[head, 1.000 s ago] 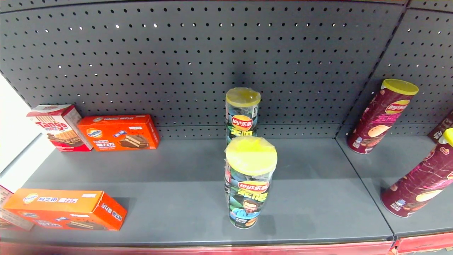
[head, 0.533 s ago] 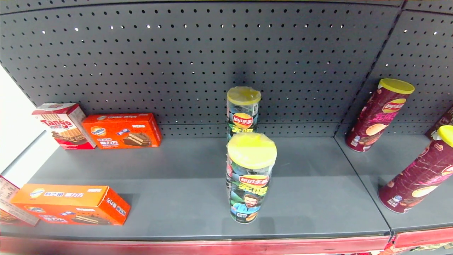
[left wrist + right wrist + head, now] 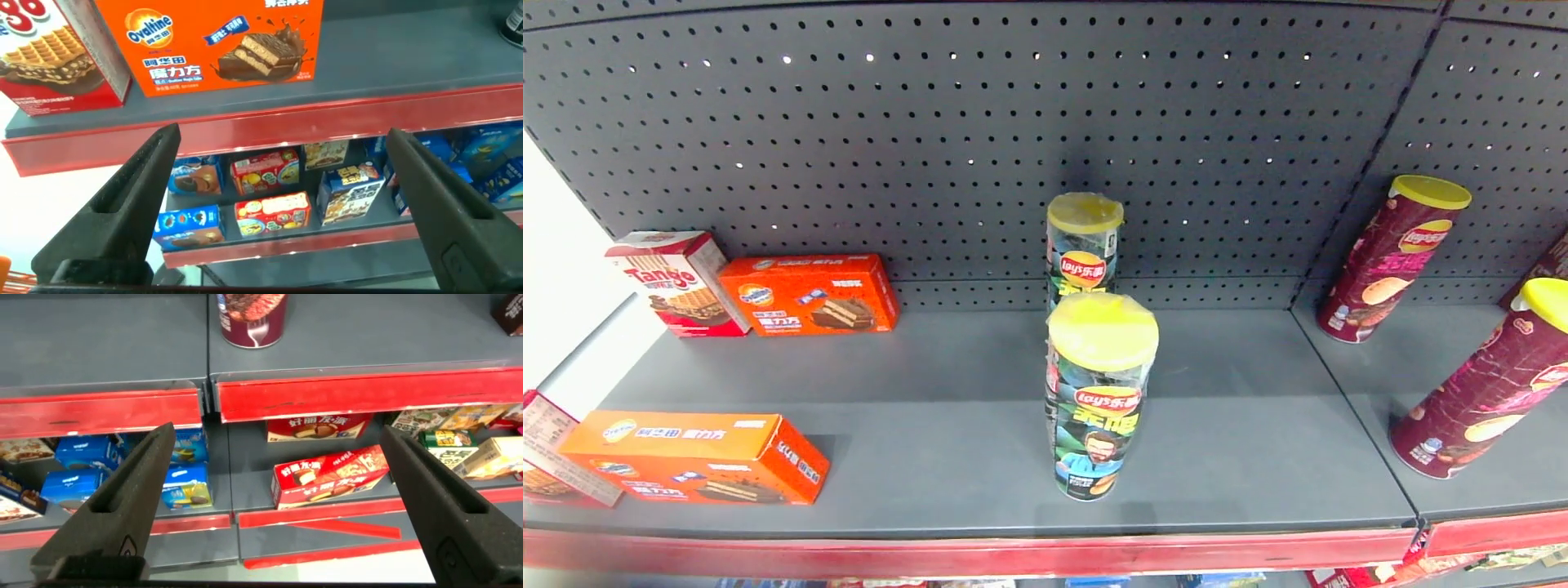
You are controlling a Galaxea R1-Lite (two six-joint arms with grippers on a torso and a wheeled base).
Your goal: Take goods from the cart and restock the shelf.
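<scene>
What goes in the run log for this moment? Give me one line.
left gripper: open, empty | right gripper: open, empty | shelf: front chip can and back chip can upright, one behind the other

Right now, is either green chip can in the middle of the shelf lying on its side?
No, the front can and the back can both stand upright, one behind the other.

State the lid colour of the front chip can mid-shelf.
Yellow. The lid of the front chip can shows best in the head view.
</scene>
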